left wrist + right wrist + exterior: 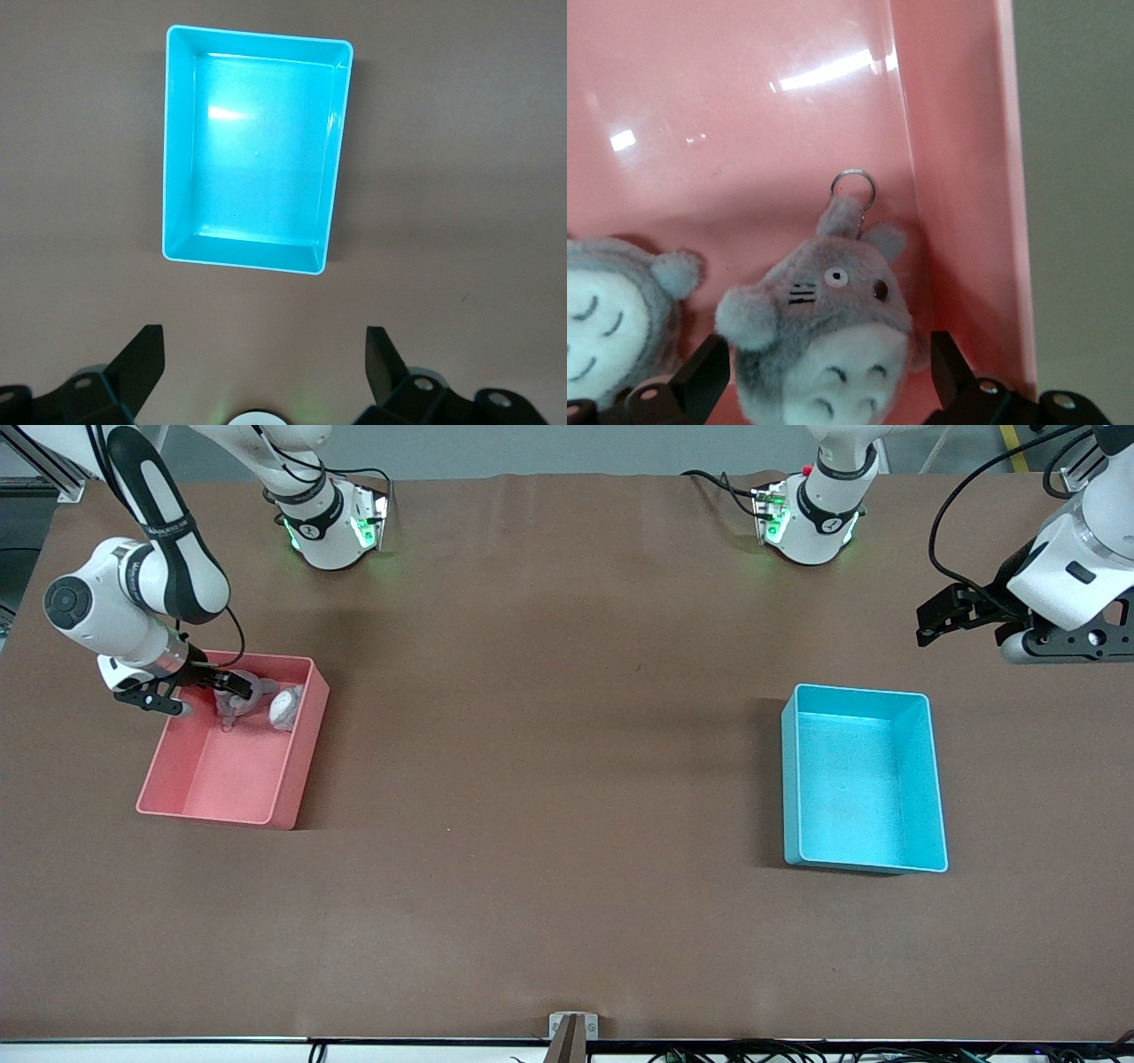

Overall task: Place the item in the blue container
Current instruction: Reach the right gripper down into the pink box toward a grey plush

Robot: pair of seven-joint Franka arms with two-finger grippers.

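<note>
The blue container (791, 779) stands open-topped and holds nothing, toward the left arm's end of the table. A grey plush toy (236, 701) with a white belly lies in a corner of the pink bin (221, 779). My right gripper (208, 697) is down in that bin, open, with a finger on each side of the grey plush (824, 301). The toy's metal keyring (853, 188) points away from the right gripper (828, 350). My left gripper (264, 341) hangs open with nothing in it, over bare table beside the blue container (252, 255).
A second grey and white plush (285, 707) lies beside the first in the pink bin (957, 177), seen also in the right wrist view as the second plush (611, 310). Brown table covering stretches between the two bins. Both arm bases (332, 531) stand along the table's edge farthest from the front camera.
</note>
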